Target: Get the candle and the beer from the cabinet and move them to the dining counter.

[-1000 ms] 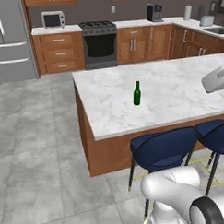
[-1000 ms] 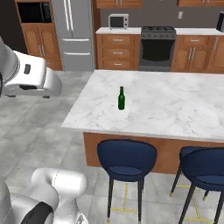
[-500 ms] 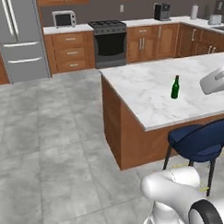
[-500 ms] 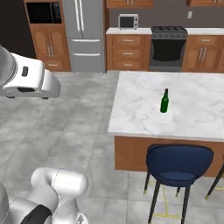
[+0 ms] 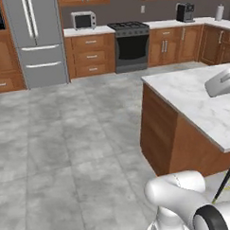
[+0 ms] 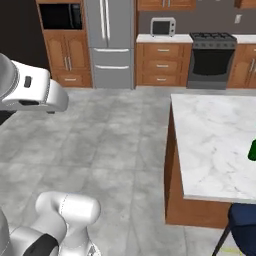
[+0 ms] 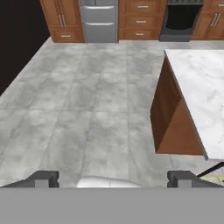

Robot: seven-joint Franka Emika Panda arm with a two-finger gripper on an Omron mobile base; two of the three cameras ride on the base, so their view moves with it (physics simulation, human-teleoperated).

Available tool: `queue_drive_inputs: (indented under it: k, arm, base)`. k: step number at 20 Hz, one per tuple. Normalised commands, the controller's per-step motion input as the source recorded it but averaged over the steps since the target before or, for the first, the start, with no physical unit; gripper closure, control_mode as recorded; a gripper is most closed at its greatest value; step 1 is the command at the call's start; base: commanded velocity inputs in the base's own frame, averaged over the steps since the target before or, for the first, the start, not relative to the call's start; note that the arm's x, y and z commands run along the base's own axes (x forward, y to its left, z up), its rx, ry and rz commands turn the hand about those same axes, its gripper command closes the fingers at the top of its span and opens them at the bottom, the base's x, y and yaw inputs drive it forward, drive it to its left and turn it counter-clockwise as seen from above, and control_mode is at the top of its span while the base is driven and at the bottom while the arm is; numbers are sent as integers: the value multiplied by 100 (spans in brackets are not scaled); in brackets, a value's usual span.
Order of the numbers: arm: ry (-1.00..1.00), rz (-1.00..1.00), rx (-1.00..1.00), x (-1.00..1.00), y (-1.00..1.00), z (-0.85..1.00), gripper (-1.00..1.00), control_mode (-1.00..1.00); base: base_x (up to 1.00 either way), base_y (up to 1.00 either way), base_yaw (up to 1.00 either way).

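Showing the kitchen floor (image 5: 75, 137) with the dining counter (image 5: 201, 99) at the right of the left base view. The beer (image 6: 252, 151) stands on the dining counter, cut by the right edge of the right base view, where just its dark green lower part shows. The claw (image 7: 113, 179) appears in the hand view, its two dark fingertips (image 7: 43, 179) set wide apart with nothing between them, so it is released. It looks down over the grey floor and the near corner of the counter, well apart from the beer.

The right base view gives the bottle and a navy stool (image 6: 242, 225) at the counter's near side. In the left base view a thin dark stool leg (image 5: 224, 181) shows at the right edge, along with the coffee machine (image 5: 184, 12) on the far worktop. The refrigerator (image 6: 111, 42), the microwave (image 6: 163, 26) and the stove (image 6: 211, 60) line the far wall in both base views. The hand view shows the lower fronts of the refrigerator and the stove along its top edge.
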Motion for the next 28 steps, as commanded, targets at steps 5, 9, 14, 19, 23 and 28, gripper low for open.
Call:
queue_drive_inputs:
  k: [5,9,14,19,23,28]
  arm:
    - [0,0,0,0,0,0,-100,100]
    - [0,0,0,0,0,0,-100,100]
    - [0,0,0,0,0,0,-100,100]
    - [0,0,0,0,0,0,-100,100]
    - [0,0,0,0,0,0,-100,100]
    - [0,0,0,0,0,0,-100,100]
  base:
    - [100,100,0]
    - [100,100,0]
    - [100,96,-3]
    - [100,70,-7]
    - [100,60,-6]
    - [100,42,-5]
